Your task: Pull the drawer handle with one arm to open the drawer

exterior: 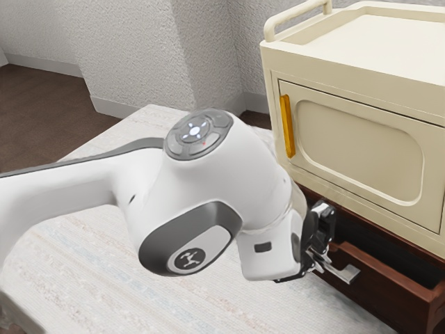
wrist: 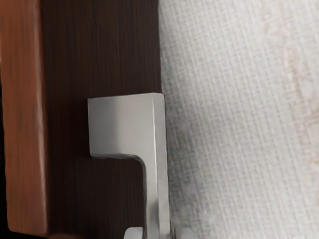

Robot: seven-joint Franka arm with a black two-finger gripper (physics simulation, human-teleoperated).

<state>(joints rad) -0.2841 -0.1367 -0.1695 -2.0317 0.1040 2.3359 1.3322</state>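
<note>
the gripper [wrist: 158, 233] is clasping the handle [wrist: 124, 124] from both sides, probably for a steady pull; toward four o'clock in the exterior view, the drawer [exterior: 389, 296] is standing partly open.

exterior: beside arm [exterior: 208, 177], angled down | wrist: close on handle [wrist: 122, 124] | shared: handle

Our arm [exterior: 208, 181] comes in from the exterior view's left, elbow-like bend out, white hand [exterior: 271, 254] angled toward the right. Gripper [exterior: 322, 261] at the far end, fingers [wrist: 133, 233] clamped, tips a narrow gap apart.
</note>
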